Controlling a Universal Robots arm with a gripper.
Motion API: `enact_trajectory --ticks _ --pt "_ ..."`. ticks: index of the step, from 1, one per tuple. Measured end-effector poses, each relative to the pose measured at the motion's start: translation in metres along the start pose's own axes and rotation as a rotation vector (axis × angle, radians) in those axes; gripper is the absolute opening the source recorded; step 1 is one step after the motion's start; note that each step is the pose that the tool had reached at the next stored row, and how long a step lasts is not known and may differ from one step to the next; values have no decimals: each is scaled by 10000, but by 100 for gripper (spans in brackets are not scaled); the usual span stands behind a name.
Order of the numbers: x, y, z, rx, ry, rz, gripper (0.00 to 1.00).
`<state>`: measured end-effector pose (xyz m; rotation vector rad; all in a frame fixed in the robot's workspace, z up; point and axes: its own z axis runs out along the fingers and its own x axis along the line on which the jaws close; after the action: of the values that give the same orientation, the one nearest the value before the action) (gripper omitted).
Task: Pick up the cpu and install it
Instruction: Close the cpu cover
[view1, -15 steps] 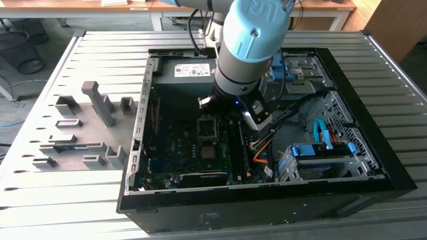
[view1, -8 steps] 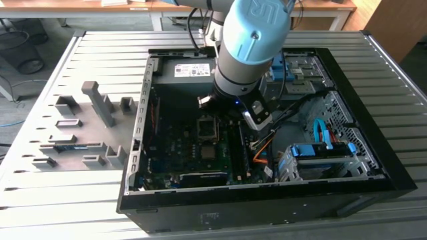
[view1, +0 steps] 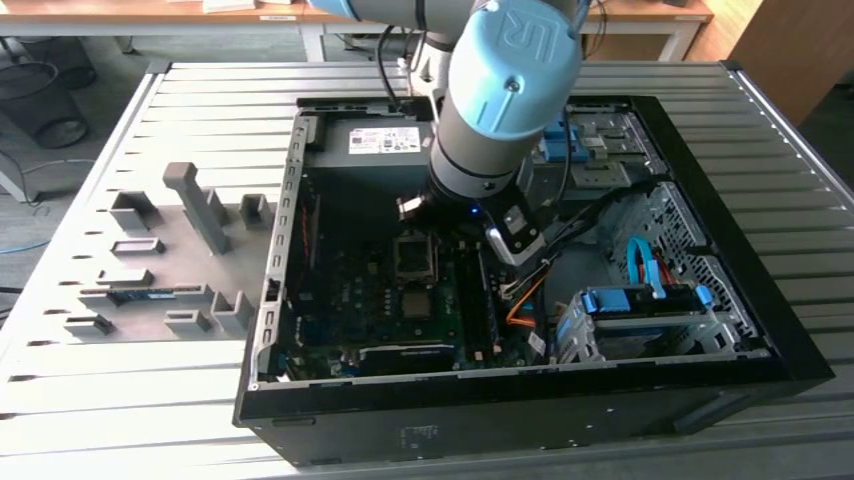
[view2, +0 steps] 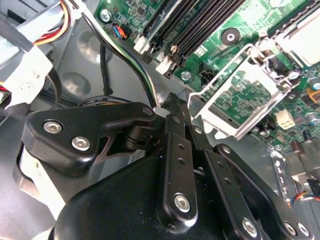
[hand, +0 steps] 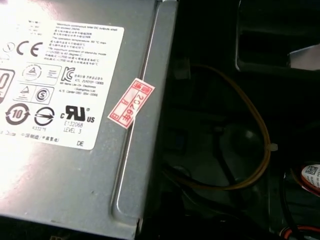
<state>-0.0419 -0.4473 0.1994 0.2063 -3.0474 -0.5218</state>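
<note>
- Exterior view: the arm (view1: 501, 90) is hanging over the open pc case (view1: 534, 420) at centre frame. The gripper (view1: 514, 245) is sitting low above the board, just to the exterior view's left of the memory slots (view1: 470, 290).
  - The cpu (view1: 418, 305), as I'm judging it, is the grey square lying flat on the board below the dark socket frame (view1: 416, 255), apart from the gripper. Not 100% sure.
  - This view is giving the whole layout, incl. the parts tray (view1: 134, 270) at the exterior view's left.
- Second wrist view: the gripper (view2: 175, 107) is sitting near the raised metal load frame (view2: 240, 95) and just beside a wire bundle (view2: 125, 55).
  - Claw state: shut, but can't tell whether it's carrying anything.
  - This view is giving the closeness to frame & wires, which the arm is covering in the exterior view.
  - Risk, imo: a sideways move could be snagging the wires or knocking the frame. A tilted cpu could be bending socket pins.
- First wrist view: the power supply (hand: 75, 125) is looming close, w/ 1 yellow cable (hand: 260, 145) looping beside it.
  - Risk: the wrist could be bumping the box or catching that loop.
</note>
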Motion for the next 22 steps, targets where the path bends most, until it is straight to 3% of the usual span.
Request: enact_trajectory --ticks 9,16,22 --pt "-13 -16 27 -2 13 2 10" --pt "-63 -24 29 -10 52 15 10" --pt "-65 -42 76 -12 74 23 10"
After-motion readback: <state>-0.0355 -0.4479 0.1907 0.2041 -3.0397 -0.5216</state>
